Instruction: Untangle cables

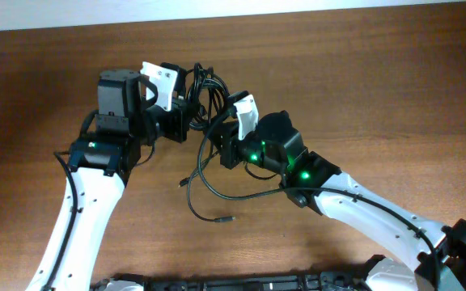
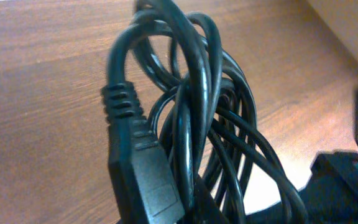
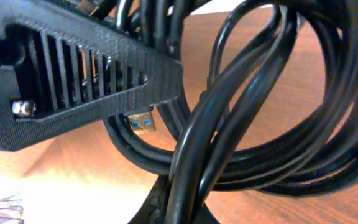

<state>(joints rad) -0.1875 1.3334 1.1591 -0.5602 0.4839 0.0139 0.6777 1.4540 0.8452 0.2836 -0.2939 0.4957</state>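
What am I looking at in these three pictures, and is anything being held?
A robot's left arm and right arm work at a wooden table. The overhead picture looks down on both; the other two come from cameras on each wrist, very close up. Between them is a tangled bundle of black cables. The left gripper and right gripper both appear shut on it. Loose ends trail onto the table, and a blue-tongued plug shows in the right wrist view.
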